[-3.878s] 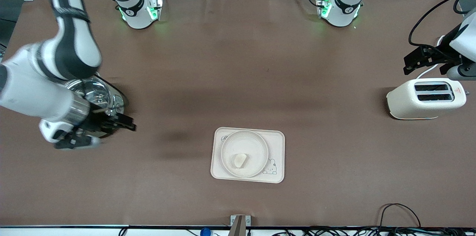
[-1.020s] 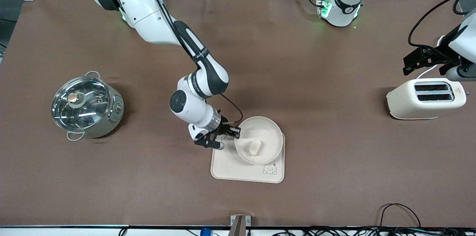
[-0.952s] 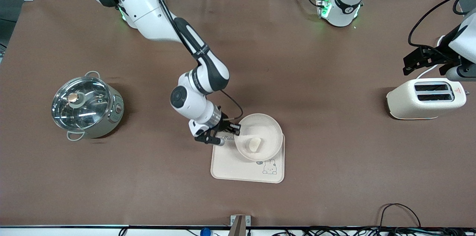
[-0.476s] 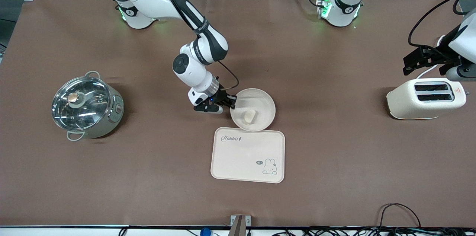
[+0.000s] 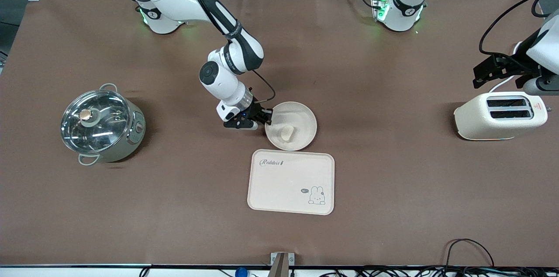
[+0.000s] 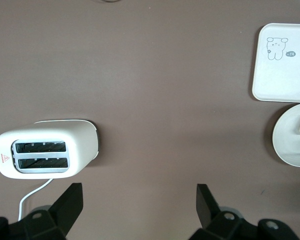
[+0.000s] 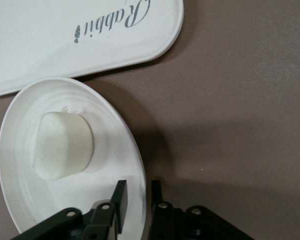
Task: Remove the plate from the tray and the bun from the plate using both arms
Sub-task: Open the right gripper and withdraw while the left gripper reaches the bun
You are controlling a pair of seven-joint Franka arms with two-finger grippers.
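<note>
1. I see the plate off the tray; it sits on the table just beside the tray, farther from the front camera than it, with a thin gap between them. I count the first half as done.
2. The bun lies in the plate, so that half is left.
3. My right gripper is at the plate's rim, at the side toward the right arm's end. In the right wrist view its fingers straddle the rim with a small gap; I cannot tell whether they pinch it or have let go.
4. My left gripper waits over the toaster, well apart from the tray, its fingers spread wide and holding nothing.
5. The table wears a plain brown cover. A lidded steel pot stands well apart from the tray toward the right arm's end.
6. Cables run along the table edge nearest the front camera; grey floor shows past the arms' bases.
</note>
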